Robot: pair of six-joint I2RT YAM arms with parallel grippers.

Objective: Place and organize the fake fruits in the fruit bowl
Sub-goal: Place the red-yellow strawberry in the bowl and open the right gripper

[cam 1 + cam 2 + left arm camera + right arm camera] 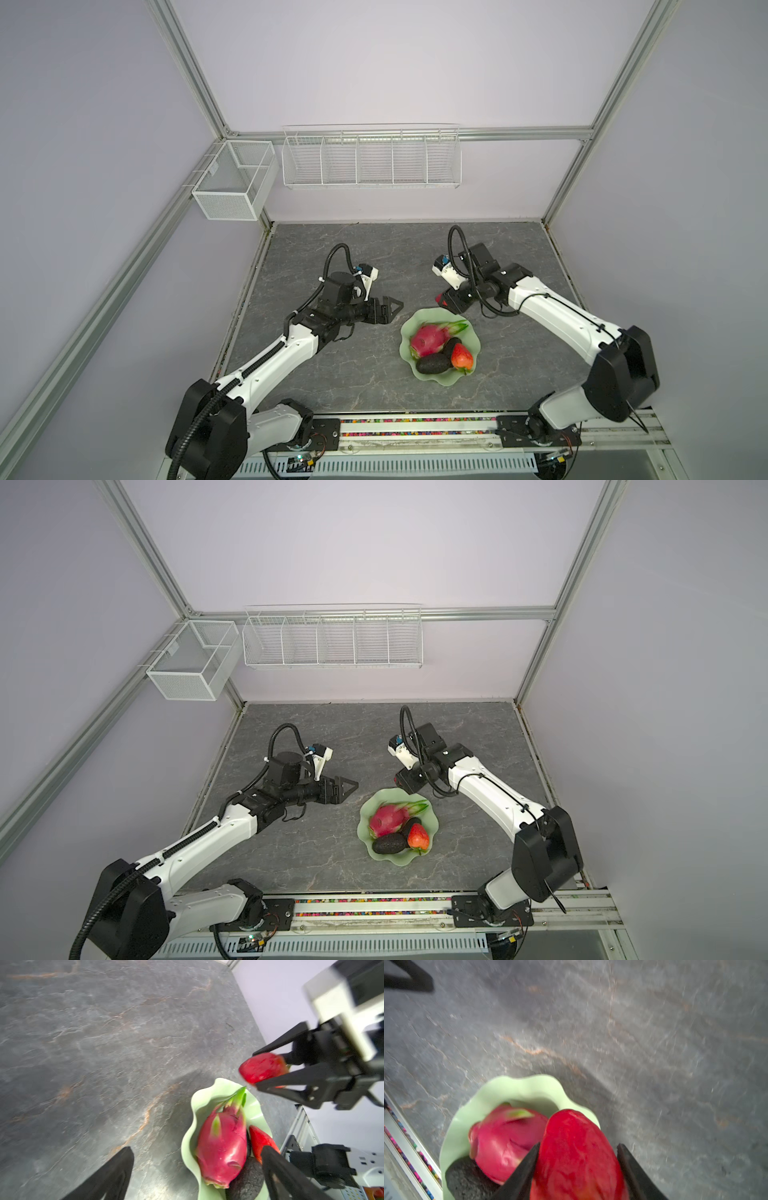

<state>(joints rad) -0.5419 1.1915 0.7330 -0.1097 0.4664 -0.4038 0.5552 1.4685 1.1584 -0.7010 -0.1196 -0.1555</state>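
Four fruits lie in the fruit bowl [436, 379]: dragon fruit [427, 340], two avocados [433, 365], one strawberry [462, 357]. The second strawberry [262, 1068] is pinched in the right gripper [579, 1145] above the far rim, likely for placing. The left gripper [392, 309] is spread wide and empty, keeping clear.

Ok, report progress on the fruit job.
Done: the magenta dragon fruit, two dark oval avocados and one red strawberry lie in the pale green wavy-rimmed bowl. In hand: the right fingers grip the second red strawberry near its far rim. Remaining: setting it in. Left fingers open, empty.
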